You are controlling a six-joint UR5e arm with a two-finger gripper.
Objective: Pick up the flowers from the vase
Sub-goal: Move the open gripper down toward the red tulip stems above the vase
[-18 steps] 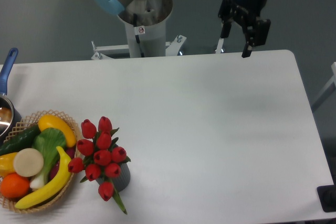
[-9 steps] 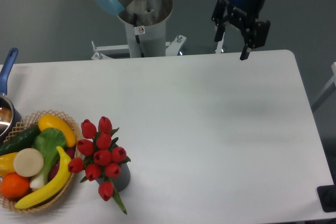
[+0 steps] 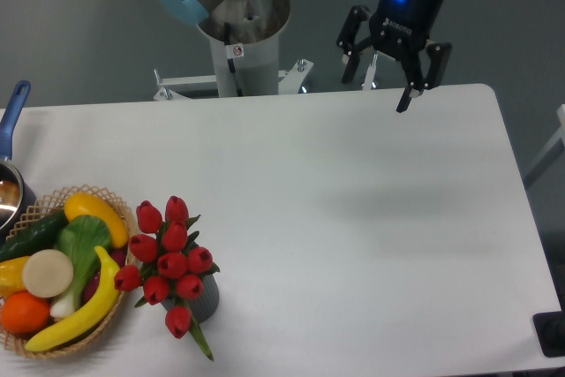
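A white table (image 3: 353,218) fills your view, grey floor behind it and the arm's pedestal (image 3: 240,41) standing at the far edge. Your gripper (image 3: 375,90) hangs up there at the back right, over the table's far edge, blue light glowing on its body, fingers spread wide and holding nothing. Look down to the near left corner: there are the flowers (image 3: 169,258), a bunch of red tulip buds with green leaves, sitting in the vase (image 3: 205,299), which is dark grey and mostly hidden under the blooms. One bud and a leaf droop over the front of it. Gripper and flowers are well apart, at opposite corners of the table. Just beside the bunch, on its left, you have a wicker basket (image 3: 119,209) of fruit with a yellow banana (image 3: 84,311) along its near side. A blue-handled pot (image 3: 11,125) peeks in at the left edge.
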